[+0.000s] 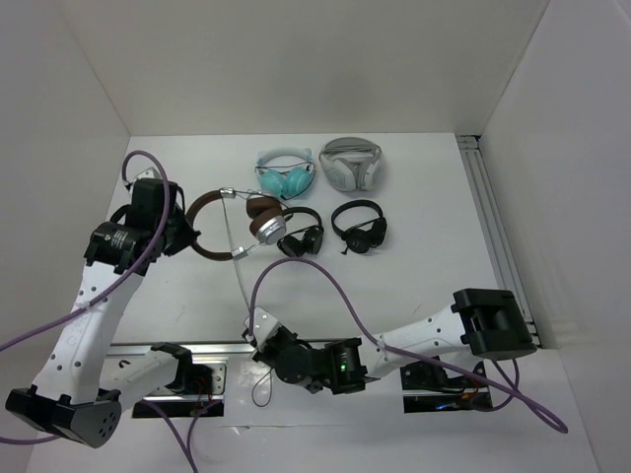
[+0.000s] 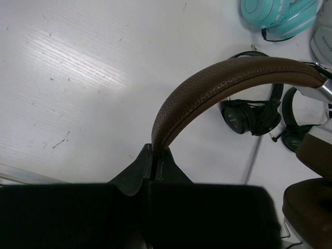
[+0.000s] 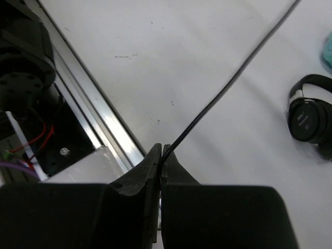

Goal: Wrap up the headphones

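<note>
Headphones (image 1: 262,219) hang left of centre above the white tabletop (image 1: 424,286). My left claw (image 2: 154,151) is closed tight on their brown headband (image 2: 223,78); my right claw (image 3: 161,151), also closed, pinches their thin black cable (image 3: 223,93) near the front edge.

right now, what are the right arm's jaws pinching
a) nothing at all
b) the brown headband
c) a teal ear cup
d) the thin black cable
d: in the right wrist view the thin black cable runs straight into the shut right jaws, while the brown headband is clamped in the left jaws instead.
</note>
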Robot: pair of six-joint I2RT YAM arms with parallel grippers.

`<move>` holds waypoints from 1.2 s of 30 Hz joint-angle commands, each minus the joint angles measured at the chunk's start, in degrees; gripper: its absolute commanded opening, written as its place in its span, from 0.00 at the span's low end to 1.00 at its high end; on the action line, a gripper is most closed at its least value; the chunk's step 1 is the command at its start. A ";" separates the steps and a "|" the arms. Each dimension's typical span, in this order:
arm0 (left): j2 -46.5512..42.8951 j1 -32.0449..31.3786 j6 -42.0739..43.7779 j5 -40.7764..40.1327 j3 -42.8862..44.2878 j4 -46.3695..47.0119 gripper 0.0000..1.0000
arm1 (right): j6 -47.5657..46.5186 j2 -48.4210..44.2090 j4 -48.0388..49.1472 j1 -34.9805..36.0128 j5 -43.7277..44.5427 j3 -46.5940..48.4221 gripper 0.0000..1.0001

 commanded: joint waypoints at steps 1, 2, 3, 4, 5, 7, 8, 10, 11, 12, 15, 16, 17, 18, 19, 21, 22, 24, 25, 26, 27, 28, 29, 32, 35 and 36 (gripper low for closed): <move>0.68 1.98 1.48 2.62 6.35 7.75 0.00 | 1.59 -2.41 3.00 -1.25 -0.08 -2.22 0.00; 0.69 2.77 1.50 3.49 6.89 7.14 0.00 | 1.59 -2.94 3.00 -1.26 -0.08 -3.36 0.00; 1.21 3.64 2.37 5.07 7.42 7.13 0.00 | 1.59 -3.47 3.00 -1.87 -0.08 -3.89 0.00; 1.22 3.65 3.25 5.87 7.42 7.13 0.00 | 1.59 -4.69 2.22 -1.87 0.53 -4.51 0.00; 2.00 4.26 3.26 6.66 8.99 6.61 0.00 | 1.59 -5.32 1.60 -2.57 1.14 -5.73 0.00; 2.71 4.79 3.26 7.28 9.71 5.91 0.00 | 2.37 -7.24 1.07 -3.44 0.10 -6.97 0.00; 2.71 4.80 3.26 7.28 10.40 5.90 0.00 | 2.38 -7.86 1.85 -4.06 -0.52 -7.50 0.00; 2.71 4.80 3.26 7.28 10.41 6.43 0.00 | 2.38 -9.01 2.39 -4.07 -1.05 -8.64 0.00; 2.71 4.80 3.26 6.50 10.41 6.43 0.00 | 2.99 -9.01 2.39 -4.07 -1.75 -8.65 0.00; 2.71 4.80 2.74 5.97 9.89 6.43 0.00 | 3.00 -9.01 2.39 -4.07 -2.88 -8.12 0.00; 2.19 4.80 2.73 4.30 8.40 6.95 0.00 | 3.52 -9.54 2.39 -3.54 -5.96 -7.59 0.00; 2.19 4.80 2.12 4.29 7.87 7.48 0.00 | 3.52 -8.67 2.99 -3.54 -5.97 -6.98 0.00; 2.19 4.80 2.12 4.29 7.34 7.49 0.00 | 3.52 -8.14 3.52 -2.85 -5.97 -6.98 0.00; 1.58 4.80 1.42 4.29 6.55 7.49 0.00 | 3.52 -7.44 3.53 -2.84 -6.49 -5.58 0.00; 1.57 4.80 1.41 4.29 6.54 8.01 0.00 | 3.52 -6.65 3.53 -2.32 -6.50 -4.96 0.00; 0.78 4.80 0.88 3.77 5.05 8.54 0.00 | 3.52 -4.63 4.05 -1.78 -7.20 -3.38 0.00; 0.26 4.80 0.19 3.16 5.05 8.54 0.00 | 3.52 -4.10 4.06 -1.00 -7.20 -2.76 0.00; -0.36 4.80 -0.51 2.18 4.53 8.54 0.00 | 3.52 -2.34 4.06 -0.30 -7.73 -1.45 0.00; -0.89 4.80 -0.52 1.40 3.91 8.54 0.00 | 2.22 -1.03 4.06 0.41 -7.73 1.00 0.00; -0.89 4.80 -0.52 1.39 3.91 8.54 0.00 | 2.21 -1.01 4.06 0.94 -7.73 1.02 0.00; -0.89 4.80 -0.52 1.39 3.91 9.06 0.00 | 2.21 -1.01 4.06 0.94 -7.73 2.76 0.00; -0.89 4.80 -0.52 1.39 3.91 9.07 0.00 | 1.60 -0.32 3.27 0.94 -7.73 3.56 0.00; -0.89 4.80 -0.52 1.39 3.30 9.07 0.00 | 1.59 -0.31 2.74 0.94 -7.73 4.27 0.00; -1.42 4.80 -0.52 0.78 2.07 9.07 0.00 | 1.06 -0.31 2.74 0.94 -8.96 5.85 0.00; -1.42 4.80 -0.52 0.78 0.57 9.68 0.00 | 0.54 -0.31 2.13 0.94 -9.58 7.25 0.00; -1.94 4.80 -1.04 0.78 -0.04 9.68 0.00 | 0.54 0.38 2.12 0.94 -9.58 8.31 0.00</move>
